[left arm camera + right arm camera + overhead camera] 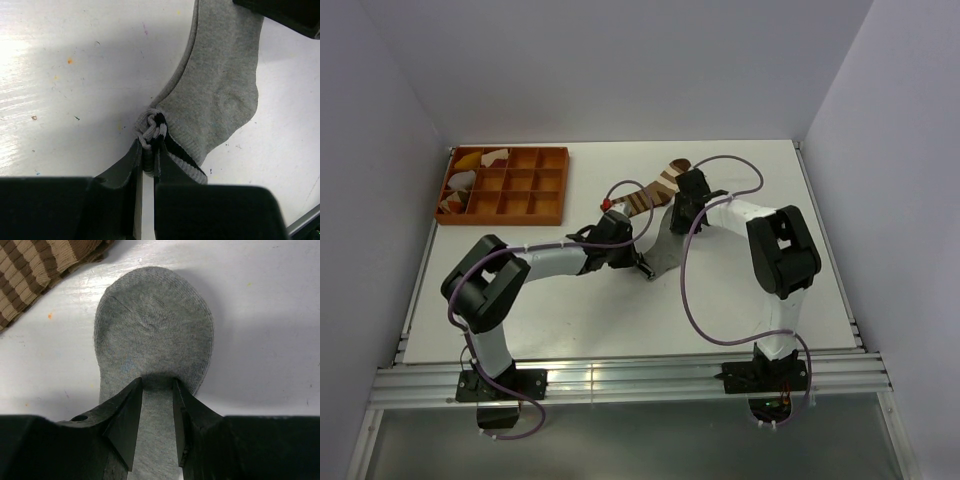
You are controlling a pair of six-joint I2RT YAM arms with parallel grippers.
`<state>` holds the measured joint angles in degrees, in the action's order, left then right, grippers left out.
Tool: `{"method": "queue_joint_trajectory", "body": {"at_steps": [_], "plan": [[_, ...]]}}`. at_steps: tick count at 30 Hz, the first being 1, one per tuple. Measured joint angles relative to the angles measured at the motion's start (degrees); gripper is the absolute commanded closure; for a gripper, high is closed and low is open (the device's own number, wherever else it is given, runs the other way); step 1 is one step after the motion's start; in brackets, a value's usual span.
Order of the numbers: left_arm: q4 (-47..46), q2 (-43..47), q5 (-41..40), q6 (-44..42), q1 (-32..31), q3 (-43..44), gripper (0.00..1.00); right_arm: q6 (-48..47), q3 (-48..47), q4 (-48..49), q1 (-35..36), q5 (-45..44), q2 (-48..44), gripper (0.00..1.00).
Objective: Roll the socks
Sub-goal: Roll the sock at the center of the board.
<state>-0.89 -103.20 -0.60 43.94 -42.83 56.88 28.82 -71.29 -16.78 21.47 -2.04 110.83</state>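
Observation:
The grey sock [664,243] lies stretched on the white table between my two grippers. My left gripper [149,150] is shut on its bunched dark-striped cuff [152,127], with the heel and foot [220,90] running away up the left wrist view. My right gripper [157,382] stands open astride the toe end [155,325], its fingertips [131,390] down on the fabric and a flat strip of sock between them. The brown striped sock [655,188] lies just beyond, its edge showing at the top left of the right wrist view [30,270].
An orange compartment tray [563,186] with yellow and white cloth pieces [470,170] sits at the far left of the table. Purple cables loop over both arms. Part of the right arm [280,12] shows at the top right of the left wrist view.

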Motion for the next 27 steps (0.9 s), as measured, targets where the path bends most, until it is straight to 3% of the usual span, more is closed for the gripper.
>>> {"method": "queue_joint_trajectory", "body": {"at_steps": [13, 22, 27], "plan": [[9.7, -4.6, -5.8, -2.2, -3.1, 9.7, 1.00, -2.8, 8.0, 7.9, -0.2, 3.4, -5.3, 0.62], [13.5, -5.5, -8.3, -2.3, -3.8, 12.1, 1.00, -4.2, 23.9, 18.7, 0.5, 6.3, -26.6, 0.56], [15.2, -5.5, -9.1, -2.3, -3.9, 12.6, 1.00, -6.5, 32.9, 26.2, 6.3, 6.3, -35.6, 0.53]]}}
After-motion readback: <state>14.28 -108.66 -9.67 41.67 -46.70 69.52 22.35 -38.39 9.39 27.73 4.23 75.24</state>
